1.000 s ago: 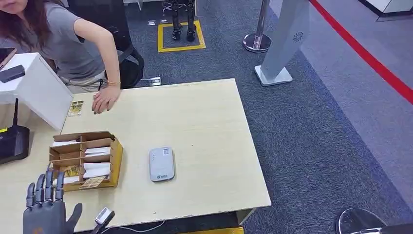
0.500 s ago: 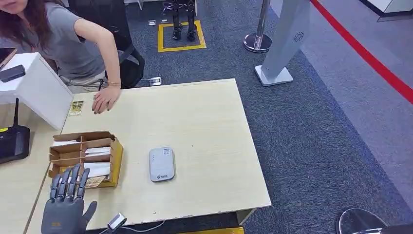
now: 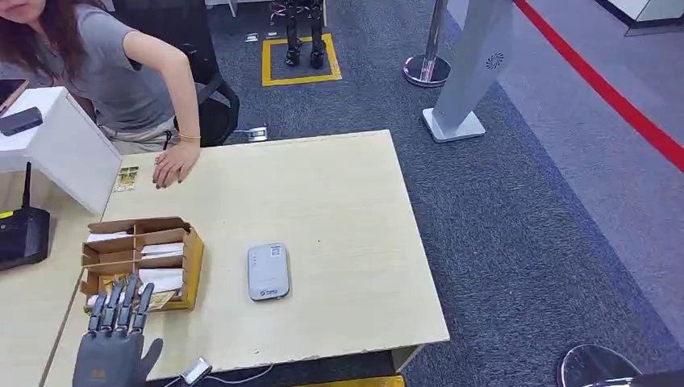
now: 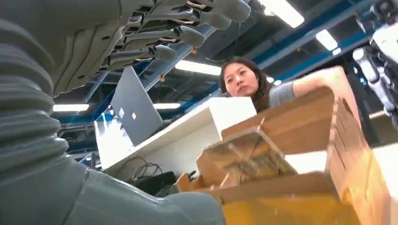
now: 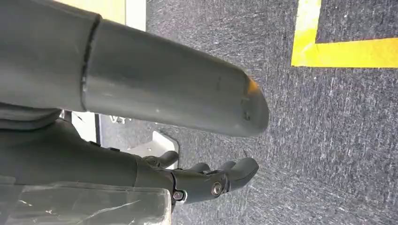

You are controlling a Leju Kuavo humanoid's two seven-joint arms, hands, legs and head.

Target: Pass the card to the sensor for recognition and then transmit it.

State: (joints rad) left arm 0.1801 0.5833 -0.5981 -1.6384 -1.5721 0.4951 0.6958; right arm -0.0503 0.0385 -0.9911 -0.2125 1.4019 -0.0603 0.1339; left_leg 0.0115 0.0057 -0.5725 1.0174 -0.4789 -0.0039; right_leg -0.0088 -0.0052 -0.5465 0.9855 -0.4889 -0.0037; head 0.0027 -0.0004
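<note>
A brown cardboard box with compartments of cards stands at the near left of the wooden table. A yellowish card leans in its nearest compartment, and the same card appears close up in the left wrist view. My left hand hovers at the box's near end, fingers straight and apart, holding nothing; its fingers reach above the box. The grey card sensor lies flat to the right of the box. My right hand hangs over the carpet, holding nothing.
A seated person rests a hand on the table's far left edge, beside a loose card. A white case and a black router stand at the left. My left wrist camera shows at the table's near edge.
My left hand has moved right and forward from the table's near left corner until its fingers reach the box's near compartment. The person's hand has stayed put.
</note>
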